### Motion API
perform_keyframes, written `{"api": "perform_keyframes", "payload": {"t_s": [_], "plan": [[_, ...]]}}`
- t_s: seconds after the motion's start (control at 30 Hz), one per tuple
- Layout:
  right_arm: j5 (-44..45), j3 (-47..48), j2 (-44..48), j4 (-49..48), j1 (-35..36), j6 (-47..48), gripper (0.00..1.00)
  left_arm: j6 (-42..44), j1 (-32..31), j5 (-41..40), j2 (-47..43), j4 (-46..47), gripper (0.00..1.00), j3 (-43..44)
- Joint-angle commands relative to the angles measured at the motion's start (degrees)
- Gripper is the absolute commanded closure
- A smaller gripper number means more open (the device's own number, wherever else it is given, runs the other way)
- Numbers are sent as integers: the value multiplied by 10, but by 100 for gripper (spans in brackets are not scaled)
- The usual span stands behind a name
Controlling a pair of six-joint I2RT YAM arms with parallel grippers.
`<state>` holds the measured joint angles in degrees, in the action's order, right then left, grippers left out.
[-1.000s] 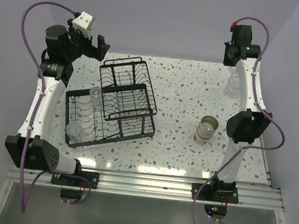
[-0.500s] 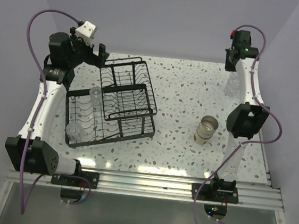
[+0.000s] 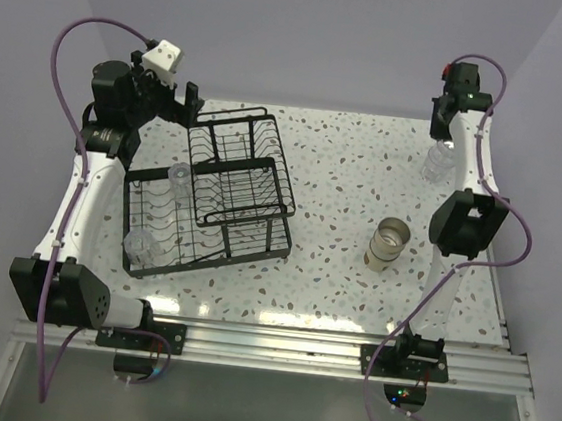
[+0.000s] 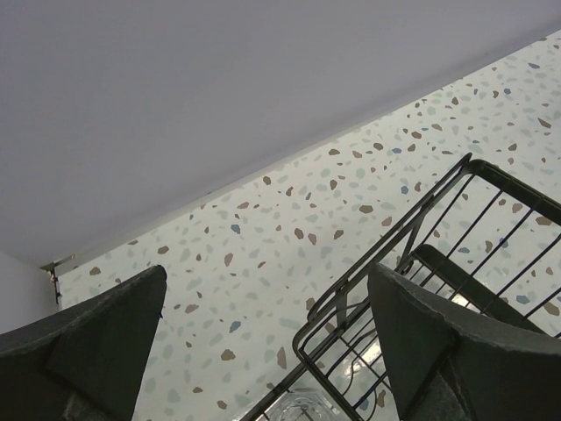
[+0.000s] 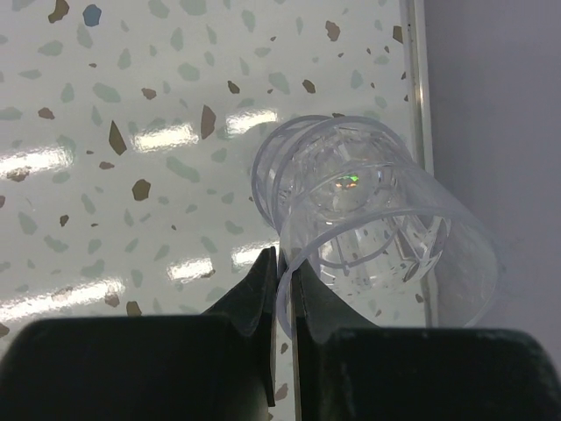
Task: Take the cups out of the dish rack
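right gripper (image 5: 282,270) — clamps clear cup (image 5: 377,219) rim | table (image 5: 105,88) edge just beside

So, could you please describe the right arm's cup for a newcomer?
On the terrazzo table, look far right, beyond the tan cup. There a clear cup is pinched by its rim in the right end effector. It is just above another clear cup outside the dish rack.
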<state>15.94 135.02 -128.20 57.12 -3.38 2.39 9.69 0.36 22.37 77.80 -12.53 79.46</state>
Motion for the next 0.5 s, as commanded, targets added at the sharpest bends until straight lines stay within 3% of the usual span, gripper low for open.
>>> {"api": "perform_keyframes", "payload": {"t_s": [0.0,0.33,0.47], "plan": [[-28,18,-6,25,-15,-20,100,11,1,-3,-3,0,0,9],[-95,30,-33,29,-28,-39,100,5,1,6,-5,-2,0,5],[-75,40,-44,42,-34,-44,100,4,1,7,-8,-4,0,3]]}}
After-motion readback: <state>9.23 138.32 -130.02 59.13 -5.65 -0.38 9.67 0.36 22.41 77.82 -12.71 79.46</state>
